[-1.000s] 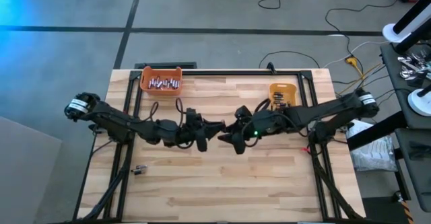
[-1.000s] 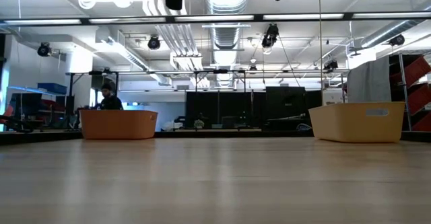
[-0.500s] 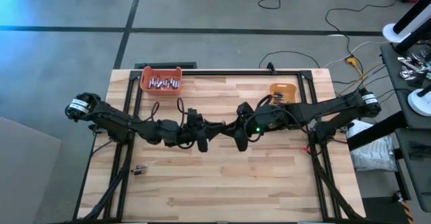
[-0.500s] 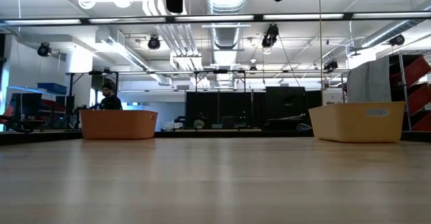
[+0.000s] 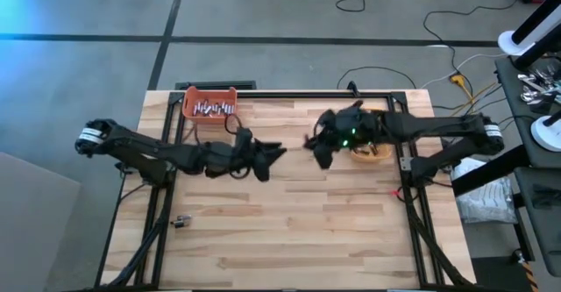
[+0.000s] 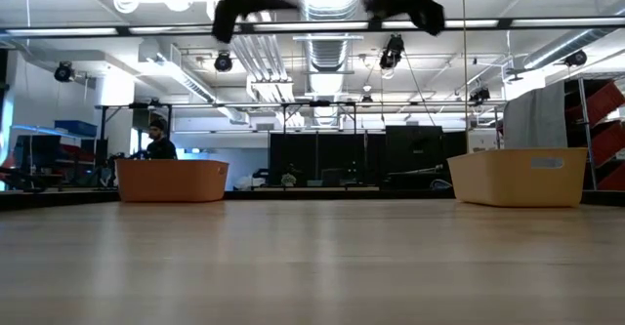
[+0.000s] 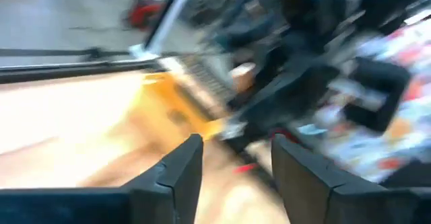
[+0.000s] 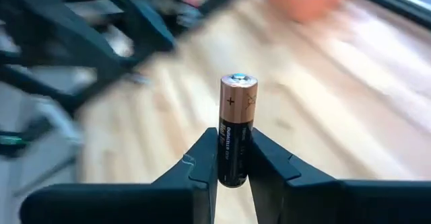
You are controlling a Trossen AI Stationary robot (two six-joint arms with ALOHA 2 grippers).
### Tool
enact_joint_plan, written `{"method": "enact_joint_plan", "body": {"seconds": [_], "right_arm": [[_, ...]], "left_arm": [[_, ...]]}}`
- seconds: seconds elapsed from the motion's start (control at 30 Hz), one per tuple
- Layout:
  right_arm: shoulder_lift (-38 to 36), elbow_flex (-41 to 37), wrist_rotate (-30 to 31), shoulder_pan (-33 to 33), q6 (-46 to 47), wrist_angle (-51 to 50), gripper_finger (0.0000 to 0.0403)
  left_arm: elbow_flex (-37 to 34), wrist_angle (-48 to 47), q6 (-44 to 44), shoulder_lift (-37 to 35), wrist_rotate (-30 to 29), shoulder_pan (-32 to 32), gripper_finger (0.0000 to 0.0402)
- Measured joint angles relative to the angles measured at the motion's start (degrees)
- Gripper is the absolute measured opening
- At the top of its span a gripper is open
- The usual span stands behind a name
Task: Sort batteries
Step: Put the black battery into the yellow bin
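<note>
Right gripper (image 8: 232, 173) clamped on a battery (image 8: 237, 131), upright between its fingers, above the table (image 5: 289, 231) at about 1 o'clock from centre, beside yellow bin (image 5: 372, 152). Left gripper (image 7: 232, 167) parted, empty, near centre. More batteries (image 5: 213, 109) in orange bin (image 5: 209, 99), 11 o'clock.

Batteries (image 5: 213, 109) in far-left bin (image 5: 209, 93)

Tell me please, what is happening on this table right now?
A two-armed robot is sorting batteries. The right hand is shut on one copper-topped battery, gripped at its lower end, and hangs above the table near the yellow bin. The left hand is open and empty, above the middle of the table. The orange bin at the far left holds several batteries.
</note>
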Motion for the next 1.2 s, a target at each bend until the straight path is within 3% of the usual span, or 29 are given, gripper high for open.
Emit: {"method": "enact_joint_plan", "body": {"seconds": [0.2,0.33,0.53,0.77,0.9,1.03,1.2], "right_arm": [[-3.3,-1.5,5.1,-11.3,-0.9,-17.2,0.0047],[-3.4,-5.6,6.3,-18.1,0.2,-21.5,0.0049],[-3.4,-14.2,4.5,-26.1,11.2,-21.9,0.005],[-1.8,-19.2,2.8,-27.1,21.1,-26.6,0.0048],[0.2,-22.3,2.8,-28.1,23.7,-26.8,0.005],[2.0,-24.5,2.8,-29.7,23.7,-26.4,0.0051],[3.6,-26.2,2.8,-31.9,21.6,-25.7,0.0053]], "left_arm": [[-0.2,-15.6,2.6,-2.6,0.4,8.3,0.0174],[-0.6,-16.3,6.6,-1.2,6.7,15.2,0.0171],[0.4,-15.5,17.1,2.4,13.2,23.9,0.0164],[5.4,-17.3,28.1,3.4,23.2,32.0,0.0164],[7.4,-20.9,36.3,3.5,23.9,36.2,0.0164],[7.5,-22.7,37.6,3.3,24.8,39.1,0.0164],[6.8,-26.2,37.1,3.1,30.1,39.3,0.0164]]}}
